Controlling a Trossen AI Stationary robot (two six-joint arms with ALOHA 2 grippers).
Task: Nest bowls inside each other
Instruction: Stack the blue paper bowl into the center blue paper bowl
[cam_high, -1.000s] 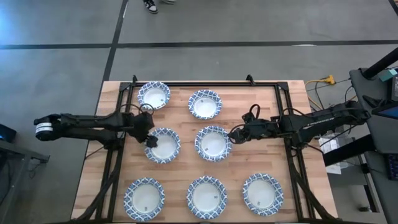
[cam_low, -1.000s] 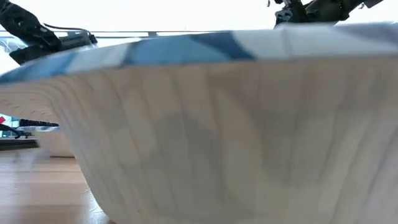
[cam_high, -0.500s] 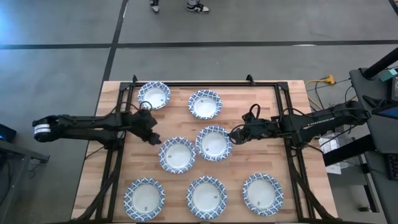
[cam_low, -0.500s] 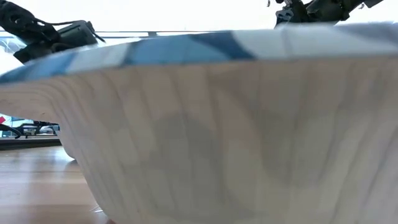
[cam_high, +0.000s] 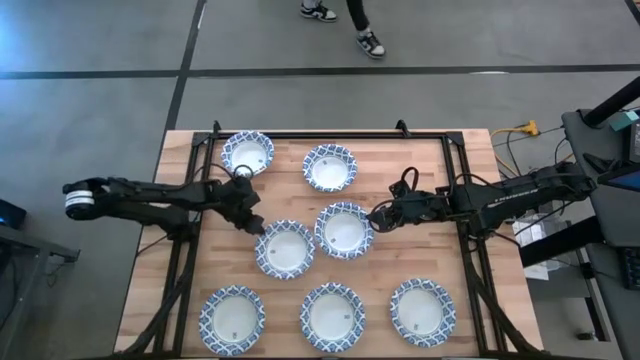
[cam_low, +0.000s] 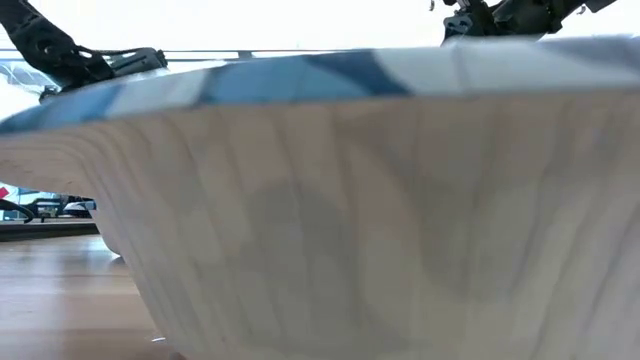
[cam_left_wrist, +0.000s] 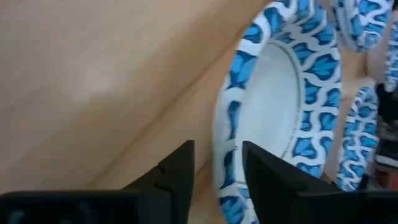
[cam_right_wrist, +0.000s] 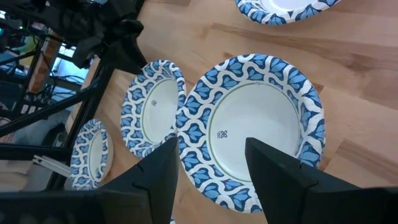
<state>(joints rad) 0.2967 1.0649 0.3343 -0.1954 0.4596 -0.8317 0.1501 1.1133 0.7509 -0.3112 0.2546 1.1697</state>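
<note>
The left claw (cam_high: 252, 222) is held with fingers apart beside a middle bowl (cam_high: 285, 249). The right claw (cam_high: 376, 217), fingers spread, is poised at another bowl's (cam_high: 343, 230) rim.

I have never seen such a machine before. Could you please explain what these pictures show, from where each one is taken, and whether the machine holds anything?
This is a robot with two dark arms working at a wooden table. Each arm ends in a two-finger gripper.

The high view looks straight down. Seven small bowls with blue-and-white rims are visible there: two at the far side, two in the middle, three at the near side. The left gripper is at the rim of the middle-left bowl. The right gripper is at the rim of the middle-right bowl.

The low view is at table height; one bowl's side fills nearly all of it.

Each wrist view looks forward past that arm's own fingers. In both, the fingers stand apart and hold nothing. Through the left wrist view, the bowl rim runs just beyond the gap between the fingers.
</note>
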